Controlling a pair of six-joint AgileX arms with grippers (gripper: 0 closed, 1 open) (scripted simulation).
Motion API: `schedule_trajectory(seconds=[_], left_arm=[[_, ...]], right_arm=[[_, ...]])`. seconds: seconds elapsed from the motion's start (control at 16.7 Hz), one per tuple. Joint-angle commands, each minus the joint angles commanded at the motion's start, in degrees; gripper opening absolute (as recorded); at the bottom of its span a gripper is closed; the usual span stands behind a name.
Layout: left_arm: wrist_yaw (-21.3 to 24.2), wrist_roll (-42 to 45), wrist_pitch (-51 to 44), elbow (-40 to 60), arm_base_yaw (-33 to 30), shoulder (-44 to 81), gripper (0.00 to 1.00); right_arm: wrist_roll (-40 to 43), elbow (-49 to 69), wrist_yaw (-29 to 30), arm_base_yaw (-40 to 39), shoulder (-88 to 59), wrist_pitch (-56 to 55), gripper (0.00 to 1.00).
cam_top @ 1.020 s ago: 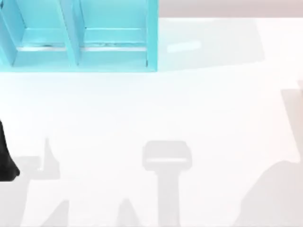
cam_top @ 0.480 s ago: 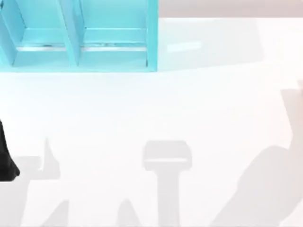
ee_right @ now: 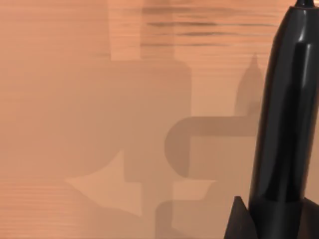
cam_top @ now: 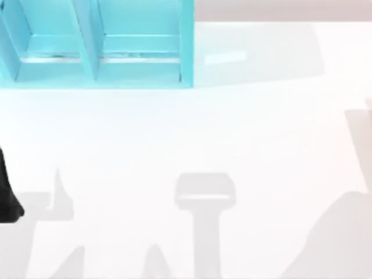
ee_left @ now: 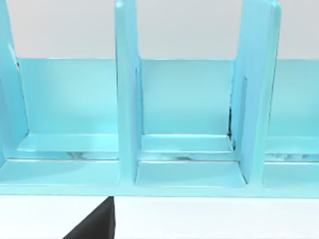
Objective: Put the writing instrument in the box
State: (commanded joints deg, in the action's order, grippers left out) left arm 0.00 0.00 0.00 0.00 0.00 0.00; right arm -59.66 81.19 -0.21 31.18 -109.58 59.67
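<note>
Where the right wrist view looks along its own arm, a dark pointed part of the right gripper (ee_right: 240, 220) juts in at the frame's edge, touching the base of the pen (ee_right: 284, 124). The pen is a glossy black, tapering body that reaches away from the camera, with the surface (ee_right: 75, 99) behind it. It is probably being gripped, but the contact itself is out of frame, so I cannot tell whether this gripper is closed on it or not. Soft shadows of the arms fall across the surface behind the pen.

A black wedge of the left gripper (ee_left: 94, 226) shows in the left wrist view, just short of the box (ee_left: 124, 99); whether it is open or closed I cannot tell either. It faces the front of the turquoise box, whose upright dividers (ee_left: 256, 89) split it into compartments side by side.

From above, the left arm (cam_top: 7, 197) sits as a black shape at the surface's left edge, well apart from the box (cam_top: 186, 46), which stands at the far left of the white surface (cam_top: 244, 133). Grey shadows (cam_top: 204, 192) lie along the near side.
</note>
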Motion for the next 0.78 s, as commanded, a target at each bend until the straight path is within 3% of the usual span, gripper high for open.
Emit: schedule_trajectory(seconds=[0.12,0.78], left_arm=[[0.0,0.0,0.0,0.0,0.0,0.0,1.0],[0.0,0.0,0.0,0.0,0.0,0.0,1.0]], right_arm=[[0.0,0.0,0.0,0.0,0.0,0.0,0.0],[0.0,0.0,0.0,0.0,0.0,0.0,0.83]])
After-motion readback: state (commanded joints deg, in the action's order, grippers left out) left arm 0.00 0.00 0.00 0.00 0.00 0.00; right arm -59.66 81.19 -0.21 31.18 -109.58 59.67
